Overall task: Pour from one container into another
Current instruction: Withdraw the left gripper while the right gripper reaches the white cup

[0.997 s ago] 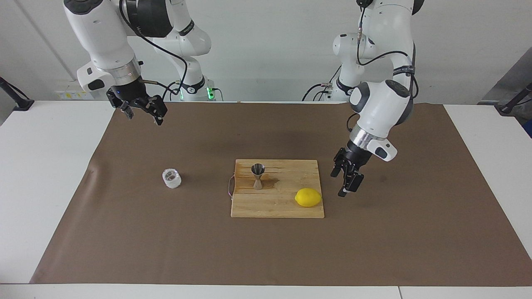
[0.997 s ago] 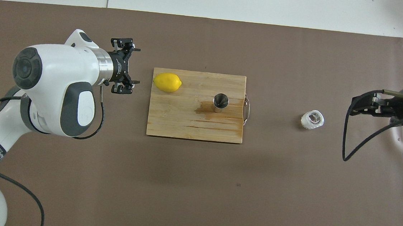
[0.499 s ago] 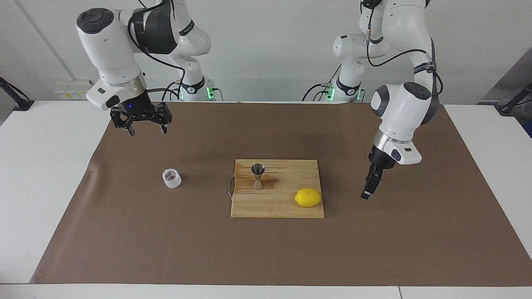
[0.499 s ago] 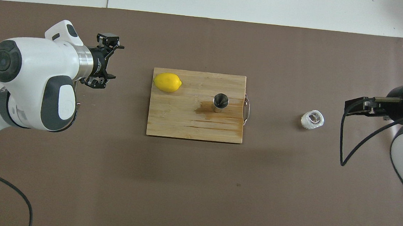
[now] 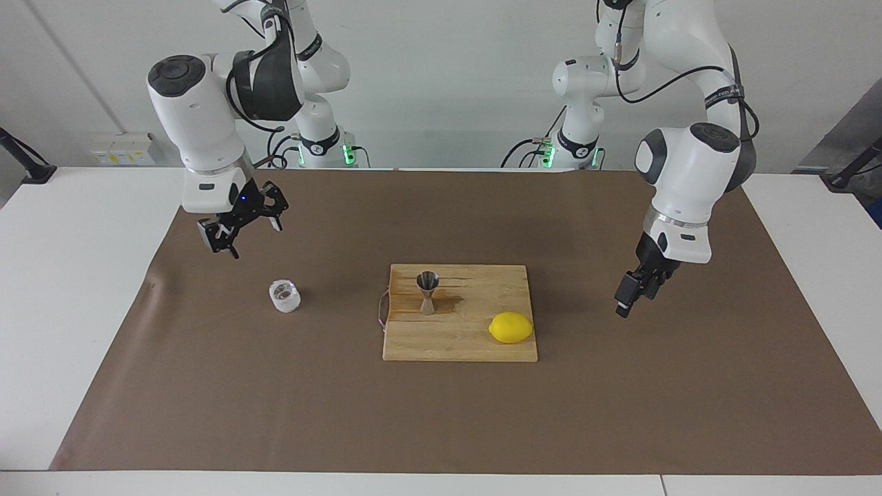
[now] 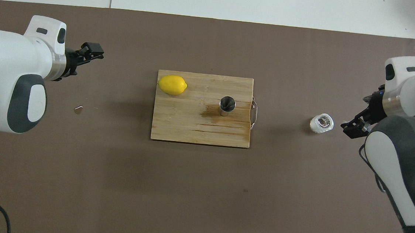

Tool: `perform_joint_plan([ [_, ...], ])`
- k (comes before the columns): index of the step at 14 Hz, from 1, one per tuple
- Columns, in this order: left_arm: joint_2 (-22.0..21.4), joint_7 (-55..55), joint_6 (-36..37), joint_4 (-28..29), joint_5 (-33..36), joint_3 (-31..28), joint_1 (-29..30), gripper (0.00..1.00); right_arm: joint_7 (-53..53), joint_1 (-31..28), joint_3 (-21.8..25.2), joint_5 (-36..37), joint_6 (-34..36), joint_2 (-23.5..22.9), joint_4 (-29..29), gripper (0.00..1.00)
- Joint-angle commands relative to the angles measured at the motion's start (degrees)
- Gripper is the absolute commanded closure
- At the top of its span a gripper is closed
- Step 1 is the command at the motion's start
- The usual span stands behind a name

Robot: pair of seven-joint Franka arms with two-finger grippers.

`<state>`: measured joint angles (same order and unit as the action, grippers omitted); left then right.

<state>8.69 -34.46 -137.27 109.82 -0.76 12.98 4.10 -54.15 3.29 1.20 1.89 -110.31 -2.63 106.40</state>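
- Cup (image 5: pixel 284 295) sits on the brown mat toward the right arm's end, apart from the jigger (image 5: pixel 427 293) on the board (image 5: pixel 460 341).
- Right gripper (image 5: pixel 241 231) above it — fingers apart, empty; left gripper (image 5: pixel 634 293) open too, moving away from the board.
- Looks light, thin, slick — likely best gripped gently across the sidewall.

Jigger (image 5: pixel 427 293): polished steel, shiny. Cup (image 5: pixel 284 295): clear whitish plastic, see-through. Cutting board (image 5: pixel 475 344): pale wood, visible grain, darker stained patch beside the jigger. Lemon (image 5: pixel 510 327): smooth yellow skin, slight sheen. Brown paper sheet (image 5: pixel 275 399): matt. Desk (image 5: pixel 62 275): white, smooth.
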Motion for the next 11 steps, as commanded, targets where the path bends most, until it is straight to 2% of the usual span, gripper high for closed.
perform_joint_plan([
  [1,-3.40,9.03,5.68,-0.13,1.11,0.29,2.31,0.00,-12.26,-0.48,0.21,-0.66,-1.31,-2.11,1.35,0.00],
  [2,-4.63,12.28,8.57,-0.57,1.11,0.29,3.45,0.00,-15.95,-0.56,0.21,-0.84,-1.84,-3.07,1.79,0.00],
  [5,-7.54,19.69,14.39,-1.01,1.02,0.12,4.51,0.00,-30.44,-2.84,0.21,-5.66,-9.81,-4.75,5.82,0.00],
  [8,-9.65,24.16,18.52,-1.45,1.02,-0.15,5.04,0.00,-36.63,-3.20,0.21,-6.11,-12.12,-6.85,6.63,0.00],
  [11,-11.23,30.40,22.66,-2.85,1.02,-5.58,1.18,0.00,-41.46,-3.29,0.21,-6.81,-15.45,-7.74,8.20,0.00],
])
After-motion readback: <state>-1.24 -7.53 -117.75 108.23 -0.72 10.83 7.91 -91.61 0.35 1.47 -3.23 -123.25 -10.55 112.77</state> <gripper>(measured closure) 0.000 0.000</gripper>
